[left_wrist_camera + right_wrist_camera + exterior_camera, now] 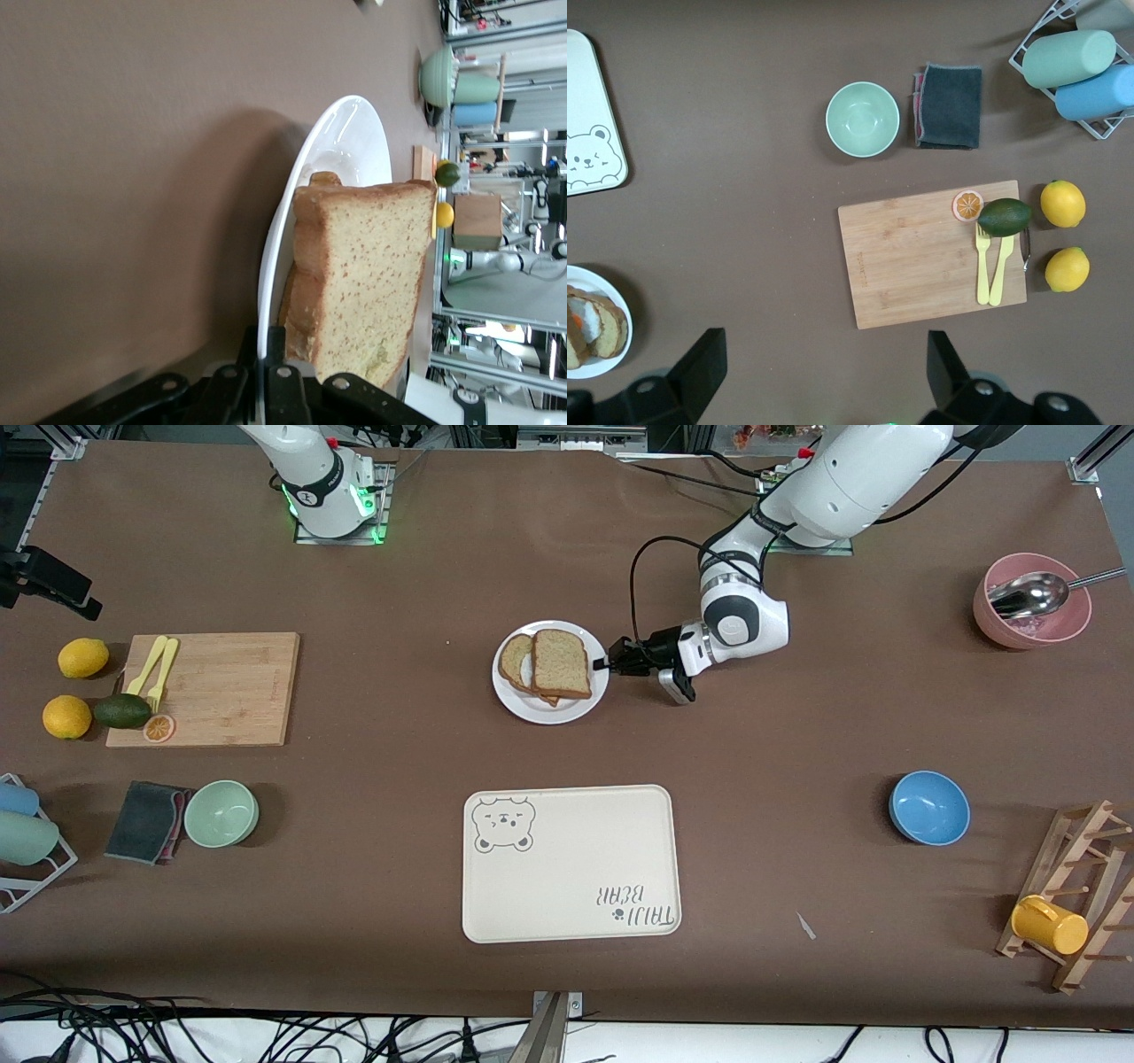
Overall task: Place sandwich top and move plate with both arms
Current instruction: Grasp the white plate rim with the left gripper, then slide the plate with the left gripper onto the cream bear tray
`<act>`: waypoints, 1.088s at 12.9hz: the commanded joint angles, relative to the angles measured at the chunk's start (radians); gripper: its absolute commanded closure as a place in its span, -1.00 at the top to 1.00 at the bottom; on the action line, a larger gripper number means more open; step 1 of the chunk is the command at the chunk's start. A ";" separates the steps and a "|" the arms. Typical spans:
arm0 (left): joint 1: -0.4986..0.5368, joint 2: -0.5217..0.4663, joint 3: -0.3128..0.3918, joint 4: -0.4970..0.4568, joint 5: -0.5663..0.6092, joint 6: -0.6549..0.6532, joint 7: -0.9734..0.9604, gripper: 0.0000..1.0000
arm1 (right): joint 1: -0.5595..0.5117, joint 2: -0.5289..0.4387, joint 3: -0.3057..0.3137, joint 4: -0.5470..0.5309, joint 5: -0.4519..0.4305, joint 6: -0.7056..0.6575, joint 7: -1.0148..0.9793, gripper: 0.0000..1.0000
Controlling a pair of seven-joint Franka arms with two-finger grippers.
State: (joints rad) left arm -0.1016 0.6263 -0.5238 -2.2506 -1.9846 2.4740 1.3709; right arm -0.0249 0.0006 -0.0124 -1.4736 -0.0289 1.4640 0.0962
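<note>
Now: left tool point(607, 662) pinching plate point(567, 708) rim; speckled sandwich top point(561, 662) on stack; right tool point(824, 372) spread.

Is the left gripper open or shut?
Shut: the left gripper clamps the rim of the white plate from the side.

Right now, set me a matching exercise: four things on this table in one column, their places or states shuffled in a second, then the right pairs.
Things
1. sandwich top
2. left hand
3. right hand
4. avocado

Places or states
A. open, up over the table by the cutting board
B. shut on the rim of the plate
C. lying over another slice on the plate
D. at the cutting board's edge, beside a lemon

Pairs: 1-C, 2-B, 3-A, 4-D
</note>
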 commanded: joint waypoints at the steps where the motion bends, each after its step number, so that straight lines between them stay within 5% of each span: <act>1: 0.005 0.000 -0.007 0.042 -0.034 0.037 -0.044 -1.00 | -0.004 -0.008 -0.004 0.003 0.014 -0.013 -0.016 1.00; 14: 0.026 0.010 0.024 0.230 -0.017 0.077 -0.197 -1.00 | 0.008 0.010 0.012 -0.026 0.078 -0.007 -0.044 1.00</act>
State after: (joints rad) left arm -0.0762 0.6265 -0.5028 -2.0720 -1.9846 2.5499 1.1909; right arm -0.0237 0.0164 -0.0123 -1.4816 0.0437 1.4591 0.0650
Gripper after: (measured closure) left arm 0.956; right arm 0.000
